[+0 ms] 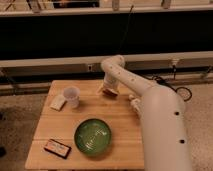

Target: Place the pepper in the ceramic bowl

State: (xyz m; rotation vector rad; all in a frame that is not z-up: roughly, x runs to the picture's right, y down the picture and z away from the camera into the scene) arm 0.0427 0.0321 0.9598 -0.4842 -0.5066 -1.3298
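A smooth, glossy white arm is seen, built of rounded tubular segments, thick at the near right and slimmer toward the far end. Small dark screw dots are set along its shell. The gripper is tan-coloured.

Wooden counter, light plank top, stands on speckled grey floor. Behind it a dark wall/window band w/ pale horizontal rail across. Black cable on floor at right. Warm, dim light.

The hand sits low over the counter's far edge.
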